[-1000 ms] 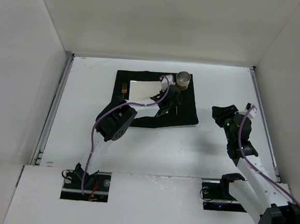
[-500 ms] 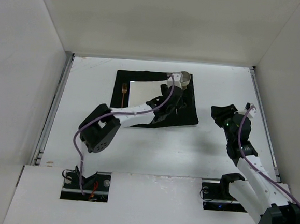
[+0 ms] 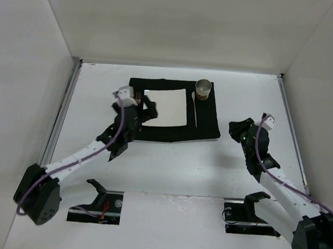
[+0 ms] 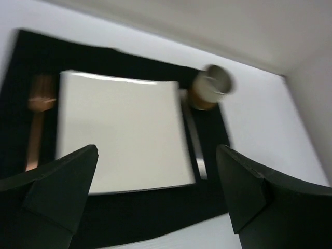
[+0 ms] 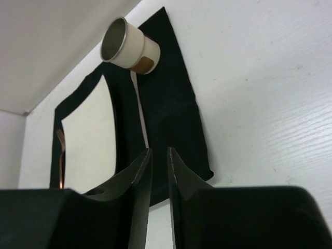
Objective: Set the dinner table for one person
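Observation:
On the white dinner table (image 3: 169,159) lies a black mat (image 3: 204,127) with a white square plate (image 3: 168,107) on it. A copper fork (image 4: 37,122) lies left of the plate and a knife (image 3: 194,110) right of it. A cup (image 3: 203,88) stands at the mat's far right corner. My left gripper (image 3: 143,110) hovers over the mat's left part, wide open and empty (image 4: 156,150). My right gripper (image 3: 235,130) hangs right of the mat. Its fingers stand a narrow gap apart with nothing between them (image 5: 158,150).
White walls close in the table on the left, back and right. A metal rail (image 3: 60,125) runs along the left edge. Both arm bases sit at the near edge.
My left arm swung from the knife side of the mat to its left part, and its jaws opened wide. The knife now shows beside the plate. My right jaws narrowed.

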`<act>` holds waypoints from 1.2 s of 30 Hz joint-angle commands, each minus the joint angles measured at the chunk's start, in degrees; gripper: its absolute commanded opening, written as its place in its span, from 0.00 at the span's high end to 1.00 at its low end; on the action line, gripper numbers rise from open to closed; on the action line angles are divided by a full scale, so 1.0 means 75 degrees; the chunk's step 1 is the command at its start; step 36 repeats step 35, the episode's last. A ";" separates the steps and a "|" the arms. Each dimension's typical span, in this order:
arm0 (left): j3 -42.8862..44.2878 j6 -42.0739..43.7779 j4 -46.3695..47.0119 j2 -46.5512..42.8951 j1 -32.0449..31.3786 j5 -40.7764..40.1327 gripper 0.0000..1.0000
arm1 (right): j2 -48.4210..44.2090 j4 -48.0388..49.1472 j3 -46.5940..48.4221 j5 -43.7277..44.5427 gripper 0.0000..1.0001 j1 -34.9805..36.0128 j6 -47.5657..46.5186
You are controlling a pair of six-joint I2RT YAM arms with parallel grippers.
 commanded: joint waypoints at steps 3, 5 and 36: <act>-0.1672 -0.1295 -0.2137 -0.2153 0.2203 -0.0973 0.00 | 0.0181 0.0405 0.0256 0.0579 0.78 0.0089 -0.0316; -0.2082 -0.1834 -0.3122 -0.2634 0.3094 -0.0986 0.00 | 0.0228 0.0405 0.0268 0.0638 0.78 0.0089 -0.0328; -0.2624 -0.2178 -0.3245 -0.2180 0.3427 -0.1607 0.00 | 0.2431 0.0733 0.0960 0.0767 0.55 0.0617 -0.0492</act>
